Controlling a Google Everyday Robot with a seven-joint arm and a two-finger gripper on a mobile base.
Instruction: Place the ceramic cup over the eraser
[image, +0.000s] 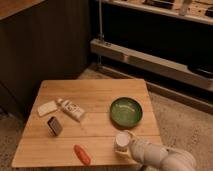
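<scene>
Gripper (125, 145) at the wooden table's (95, 92) front-right edge, fingers closed around the small white ceramic cup (121, 140), held upright. Flat white eraser (47, 108) lies well apart, far left.

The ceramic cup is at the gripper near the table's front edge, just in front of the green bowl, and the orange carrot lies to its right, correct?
Not quite. In the camera view the orange carrot lies to the left of the ceramic cup, not its right. The rest holds: the cup is at the gripper near the table's front edge, just in front of the green bowl.
</scene>
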